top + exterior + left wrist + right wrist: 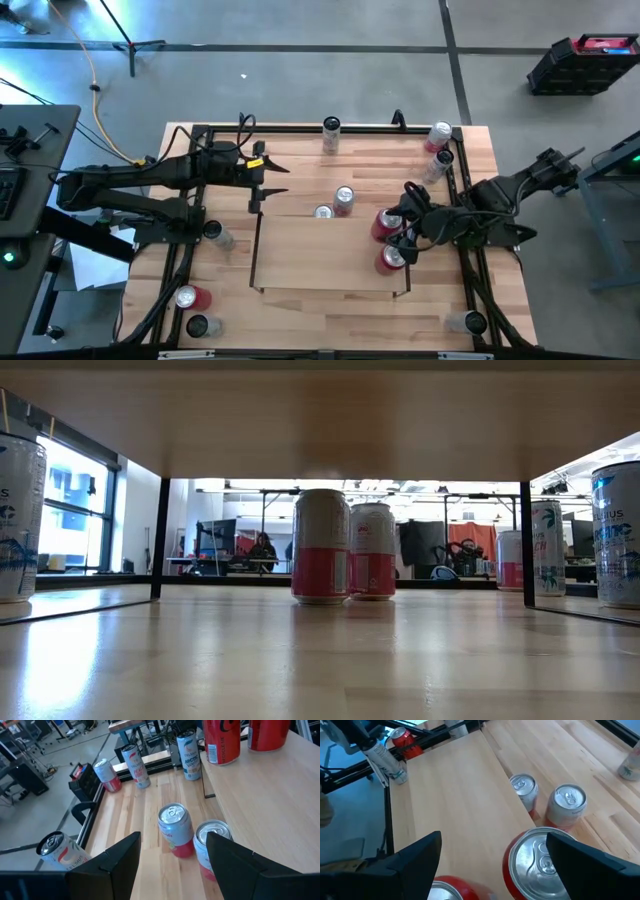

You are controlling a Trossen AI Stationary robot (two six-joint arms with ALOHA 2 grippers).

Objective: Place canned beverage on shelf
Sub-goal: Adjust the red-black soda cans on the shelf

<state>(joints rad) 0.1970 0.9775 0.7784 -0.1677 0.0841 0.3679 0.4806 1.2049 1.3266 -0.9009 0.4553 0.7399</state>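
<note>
Cans: two red ones (388, 225) stand at the shelf's (300, 255) right edge, where my right gripper (405, 235) hangs wide open, empty; left gripper (262, 185), half open, holds nothing.

Two pink-and-white cans (345, 546) stand upright and close together on the light-wood tabletop (300, 660), beneath a wooden board (320, 420) spanning the top. Thin black posts (160, 538) rise at either side. Taller white cans (20, 518) flank both edges. A person (263, 550) sits far behind.
</note>
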